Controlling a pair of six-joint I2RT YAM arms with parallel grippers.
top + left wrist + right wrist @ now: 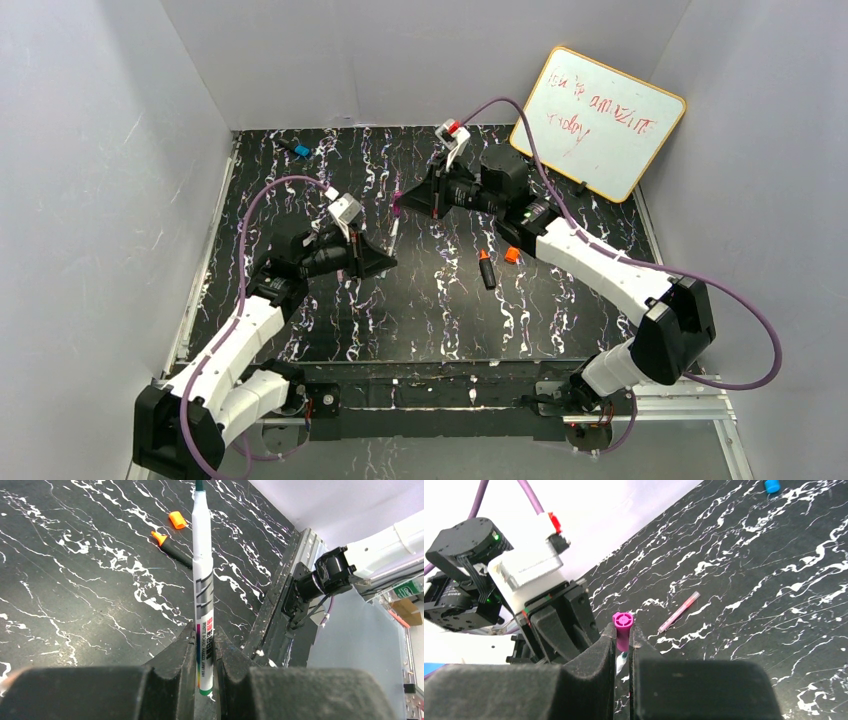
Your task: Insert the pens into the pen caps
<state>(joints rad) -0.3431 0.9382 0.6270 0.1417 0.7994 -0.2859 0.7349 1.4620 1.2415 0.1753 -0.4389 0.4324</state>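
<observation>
Capping step in hand — white pen clamped in left fingers, magenta cap in right fingers. Next: tip to be aligned with cap mouth — then pressed home.

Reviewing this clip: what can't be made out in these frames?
Left wrist: the tip of the white pen is cut off by the top edge, and the pen hides the rear end of the black marker.
Right wrist: the top edge clips the blue-ended piece.
Top external: the writing on the whiteboard is too blurred to read.
</observation>
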